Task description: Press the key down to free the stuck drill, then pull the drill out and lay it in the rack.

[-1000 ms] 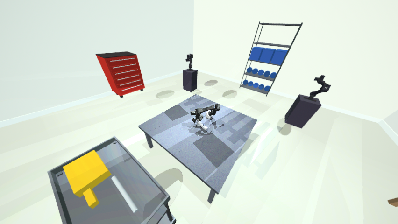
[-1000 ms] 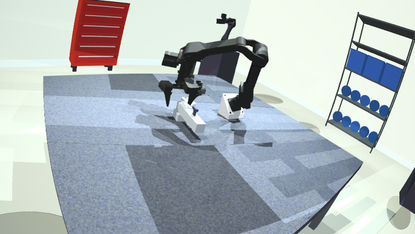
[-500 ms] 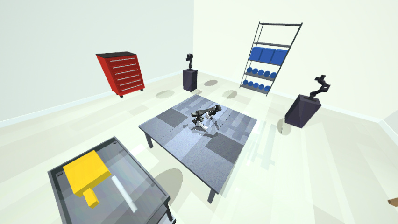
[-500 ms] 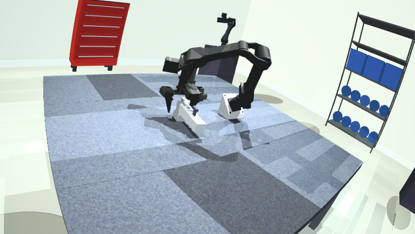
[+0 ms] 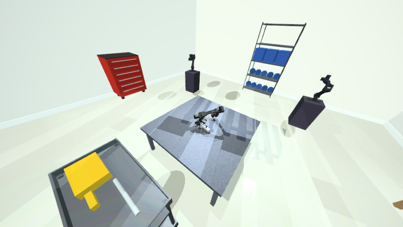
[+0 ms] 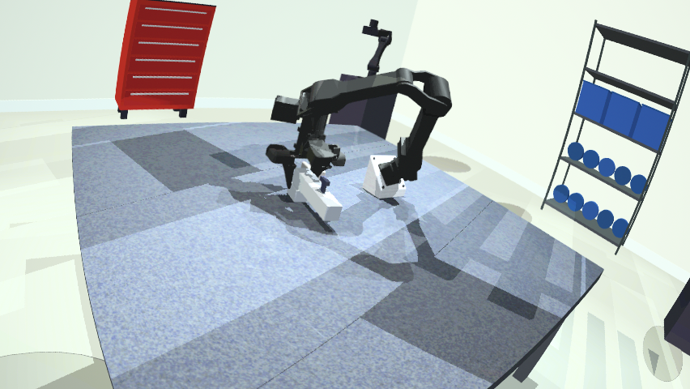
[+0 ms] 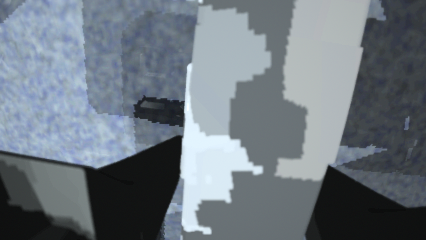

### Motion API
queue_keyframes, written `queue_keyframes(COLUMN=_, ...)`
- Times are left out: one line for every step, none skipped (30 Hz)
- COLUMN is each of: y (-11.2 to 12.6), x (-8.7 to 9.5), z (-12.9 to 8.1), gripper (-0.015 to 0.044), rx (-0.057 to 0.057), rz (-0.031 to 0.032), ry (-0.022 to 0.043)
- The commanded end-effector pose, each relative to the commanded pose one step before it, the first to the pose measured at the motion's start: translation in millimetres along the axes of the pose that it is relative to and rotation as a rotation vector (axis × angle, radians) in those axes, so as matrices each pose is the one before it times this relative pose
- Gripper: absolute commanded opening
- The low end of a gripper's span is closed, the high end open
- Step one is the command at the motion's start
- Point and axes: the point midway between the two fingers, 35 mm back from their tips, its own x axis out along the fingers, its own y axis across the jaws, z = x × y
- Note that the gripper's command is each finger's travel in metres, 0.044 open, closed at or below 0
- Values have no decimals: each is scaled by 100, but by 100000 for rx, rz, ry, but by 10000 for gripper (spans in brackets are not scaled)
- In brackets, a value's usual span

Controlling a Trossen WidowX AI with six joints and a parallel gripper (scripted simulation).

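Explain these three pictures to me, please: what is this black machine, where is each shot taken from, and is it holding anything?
The black machine is a robot arm bolted to a white base on a grey table. Its tip is a gripper, a two-fingered claw. One picture looks down on the whole room from high up, one looks across the table from close by, and one comes from a camera on the arm's wrist, looking past the dark fingers. On the table lies a long white block with a small dark piece sticking up from it. The fingers sit on either side of the block's far end and appear to grip it.
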Motion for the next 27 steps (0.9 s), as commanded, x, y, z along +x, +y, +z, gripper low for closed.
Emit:
queue_keyframes(y=-191, x=-11, z=-1, gripper=99, rx=-659, rz=-812, ry=-151)
queue_keyframes(y=0, x=0, z=0, gripper=72, rx=0, rz=0, ry=0)
queue_keyframes(y=0, x=0, z=0, gripper=46, rx=0, rz=0, ry=0)
queue_keyframes(y=0, x=0, z=0, gripper=20, rx=0, rz=0, ry=0)
queue_keyframes(y=0, x=0, z=0, gripper=0, rx=0, rz=0, ry=0)
queue_keyframes(y=0, x=0, z=0, gripper=0, rx=0, rz=0, ry=0)
queue_keyframes(y=0, x=0, z=0, gripper=0, rx=0, rz=0, ry=0)
queue_keyframes(y=0, x=0, z=0, gripper=0, rx=0, rz=0, ry=0)
queue_keyframes(y=0, x=0, z=0, gripper=0, rx=0, rz=0, ry=0)
queue_keyframes(y=0, x=0, z=0, gripper=0, rx=0, rz=0, ry=0)
queue_keyframes(y=0, x=0, z=0, gripper=0, rx=0, rz=0, ry=0)
queue_keyframes(y=0, x=0, z=0, gripper=0, rx=0, rz=0, ry=0)
queue_keyframes(y=0, x=0, z=0, gripper=0, rx=0, rz=0, ry=0)
queue_keyframes(y=0, x=0, z=0, gripper=0, rx=0, rz=0, ry=0)
queue_keyframes(y=0, x=0, z=0, gripper=0, rx=0, rz=0, ry=0)
queue_keyframes(y=0, x=0, z=0, gripper=0, rx=0, rz=0, ry=0)
queue_keyframes(y=0, x=0, z=0, gripper=0, rx=0, rz=0, ry=0)
queue_keyframes(y=0, x=0, z=0, gripper=0, rx=0, rz=0, ry=0)
queue_keyframes(y=0, x=0, z=0, gripper=0, rx=0, rz=0, ry=0)
queue_keyframes(y=0, x=0, z=0, gripper=0, rx=0, rz=0, ry=0)
queue_keyframes(y=0, x=0, z=0, gripper=0, rx=0, rz=0, ry=0)
queue_keyframes(y=0, x=0, z=0, gripper=0, rx=0, rz=0, ry=0)
queue_keyframes(y=0, x=0, z=0, gripper=0, rx=0, rz=0, ry=0)
queue_keyframes(y=0, x=0, z=0, gripper=0, rx=0, rz=0, ry=0)
queue_keyframes(y=0, x=0, z=0, gripper=0, rx=0, rz=0, ry=0)
queue_keyframes(y=0, x=0, z=0, gripper=0, rx=0, rz=0, ry=0)
queue_keyframes(y=0, x=0, z=0, gripper=0, rx=0, rz=0, ry=0)
